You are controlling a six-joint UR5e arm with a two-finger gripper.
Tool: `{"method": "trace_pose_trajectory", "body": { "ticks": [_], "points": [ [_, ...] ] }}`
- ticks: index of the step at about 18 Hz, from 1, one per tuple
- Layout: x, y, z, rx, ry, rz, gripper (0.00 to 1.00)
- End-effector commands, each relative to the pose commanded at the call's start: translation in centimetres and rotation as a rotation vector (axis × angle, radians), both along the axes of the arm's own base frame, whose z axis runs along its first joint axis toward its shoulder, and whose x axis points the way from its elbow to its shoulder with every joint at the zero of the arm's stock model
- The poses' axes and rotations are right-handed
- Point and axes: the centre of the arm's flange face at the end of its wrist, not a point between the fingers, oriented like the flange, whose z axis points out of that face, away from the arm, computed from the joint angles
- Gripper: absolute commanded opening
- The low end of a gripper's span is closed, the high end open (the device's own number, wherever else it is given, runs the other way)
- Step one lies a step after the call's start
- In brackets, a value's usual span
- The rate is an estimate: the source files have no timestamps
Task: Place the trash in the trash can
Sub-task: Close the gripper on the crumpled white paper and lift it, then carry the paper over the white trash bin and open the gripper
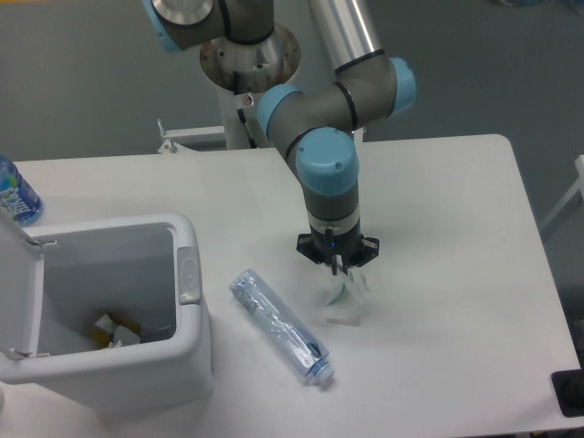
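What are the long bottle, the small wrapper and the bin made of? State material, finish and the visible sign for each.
Crushed bottle: likely thin clear plastic, bluish, glossy; its crinkled wall shows the table through it.
Wrapper: probably thin plastic film or coated paper, white with green marks; it holds crumpled folds. Uncertain at this sharpness.
Trash can: seemingly rigid moulded plastic, white, smooth, faintly shiny; rounded corners, thick rim, grey button.

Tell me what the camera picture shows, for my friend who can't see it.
A robot arm reaches down with its gripper right on a crumpled white wrapper in the middle of a white table. A crinkled clear bottle lies beside it, and an open white trash can with some trash inside sits at the left, with a blue-labelled water bottle behind it.
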Motion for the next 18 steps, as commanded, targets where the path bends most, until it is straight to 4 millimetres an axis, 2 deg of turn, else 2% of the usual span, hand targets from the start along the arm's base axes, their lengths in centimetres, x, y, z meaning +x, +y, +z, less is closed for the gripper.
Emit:
{"method": "trace_pose_trajectory", "body": {
  "ticks": [5, 7, 9, 11, 13, 14, 16, 18],
  "points": [
    [-2.7, -0.9, 6.4, 0.138, 0.037, 0.036, 0.00],
    [-3.7, -1.3, 11.3, 0.273, 0.053, 0.083, 0.00],
    [-5.2, -1.1, 15.6, 0.457, 0.007, 0.236, 0.00],
    [-5.2, -0.3, 18.9, 0.552, -0.012, 0.282, 0.00],
    [-4.1, 0.1, 21.4, 0.594, 0.000, 0.293, 0.00],
    [-2.7, 0.4, 23.2, 0.632, -0.004, 0.312, 0.00],
    [0.9, 1.9, 26.5, 0.708, -0.034, 0.308, 0.00],
    [4.6, 2.6, 29.5, 0.761, -0.046, 0.263, 0.00]
  ]
}}
